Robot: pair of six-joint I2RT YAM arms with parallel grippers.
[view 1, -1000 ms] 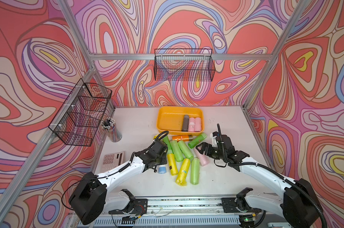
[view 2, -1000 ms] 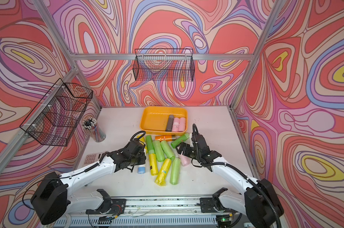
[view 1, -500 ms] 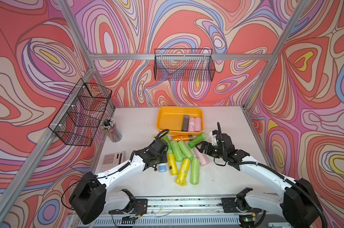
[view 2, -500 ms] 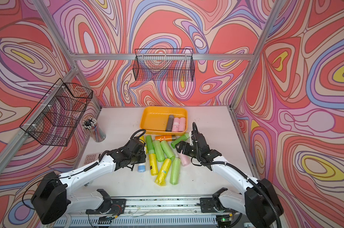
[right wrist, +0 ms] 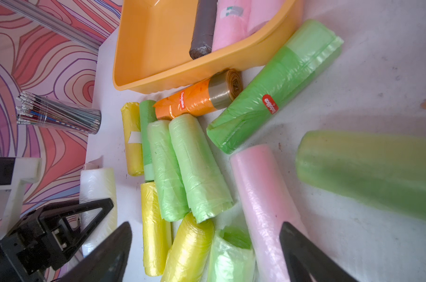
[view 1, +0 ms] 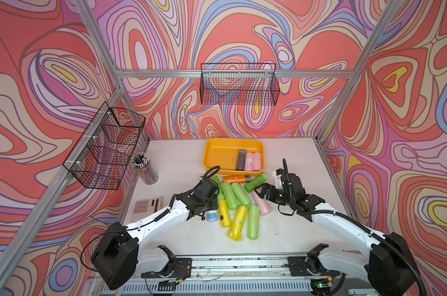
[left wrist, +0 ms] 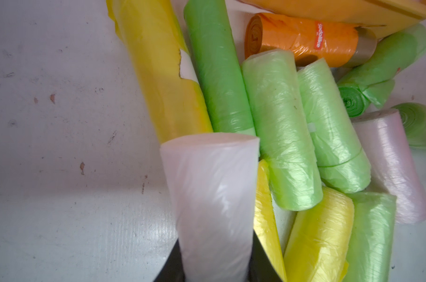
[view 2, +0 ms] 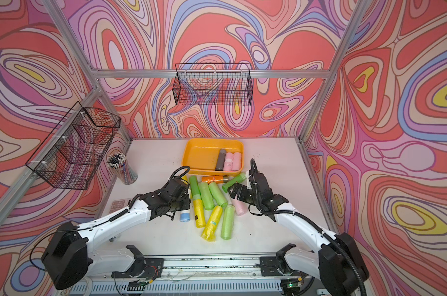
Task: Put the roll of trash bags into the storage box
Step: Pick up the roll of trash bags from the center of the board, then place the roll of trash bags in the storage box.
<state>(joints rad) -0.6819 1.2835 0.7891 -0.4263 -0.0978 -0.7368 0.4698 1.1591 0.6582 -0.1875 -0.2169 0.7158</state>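
My left gripper [view 1: 208,206] is clenched on a white roll [left wrist: 214,195] at the left side of the pile of rolls [view 1: 236,202], mid-tabletop. My right gripper [right wrist: 207,229] hangs spread wide over a pink roll [right wrist: 260,195], holding nothing. The storage box [view 1: 209,153] sits just beyond the pile, toward the far edge. The grasp looks made. Next I should lift clear of the neighbouring yellow roll [left wrist: 163,80] and carry to the box's bare left half.

Bright, even light is noted. Glare is seen on the desk [left wrist: 143,229]; one green roll [right wrist: 368,173] is blurred.
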